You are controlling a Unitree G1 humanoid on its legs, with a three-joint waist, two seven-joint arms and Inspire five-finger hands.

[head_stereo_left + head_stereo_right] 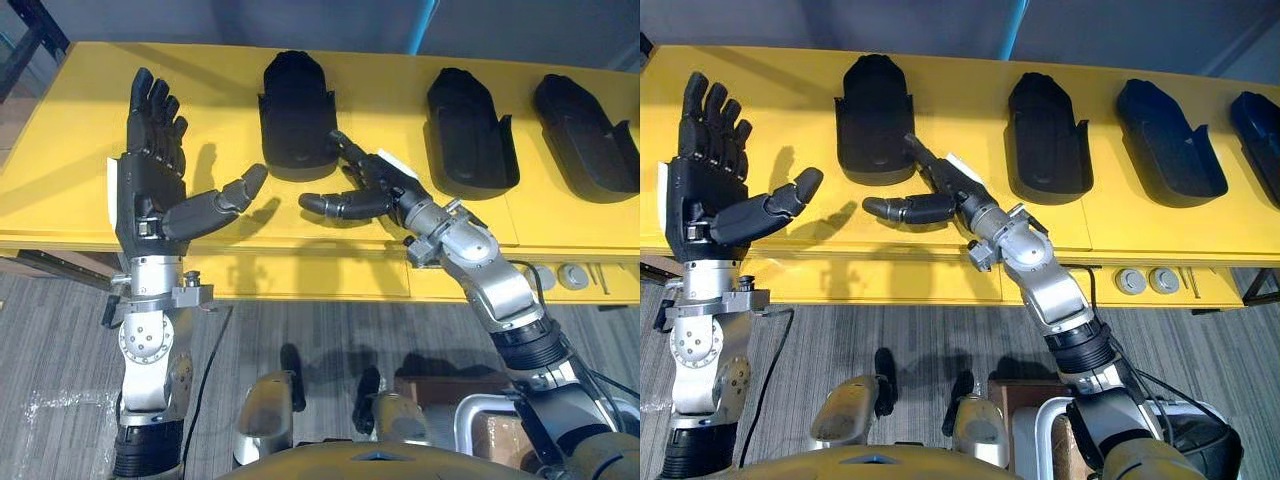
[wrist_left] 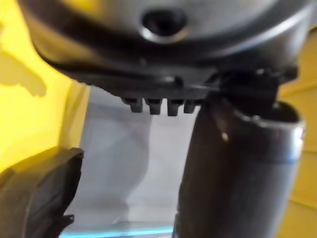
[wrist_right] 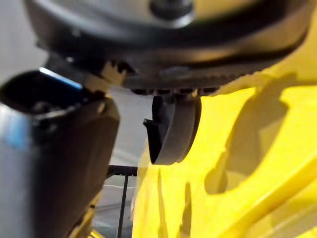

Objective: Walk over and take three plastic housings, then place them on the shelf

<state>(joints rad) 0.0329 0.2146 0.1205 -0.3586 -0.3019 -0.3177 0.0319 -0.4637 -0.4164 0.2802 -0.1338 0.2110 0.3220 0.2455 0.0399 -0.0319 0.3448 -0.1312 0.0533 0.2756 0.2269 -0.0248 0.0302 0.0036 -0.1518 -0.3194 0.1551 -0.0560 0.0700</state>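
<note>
Both are released: the left robot hand [image 1: 150, 170] is spread open above the yellow tabletop [image 1: 60, 170], and the right robot hand [image 1: 385, 185] stretches straight fingers [image 1: 352, 155] just beside the leftmost black housing [image 1: 295, 105].

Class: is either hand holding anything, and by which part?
Nothing is held. The left hand is open; the right hand, also open, reaches toward the near corner of the leftmost housing.
</note>
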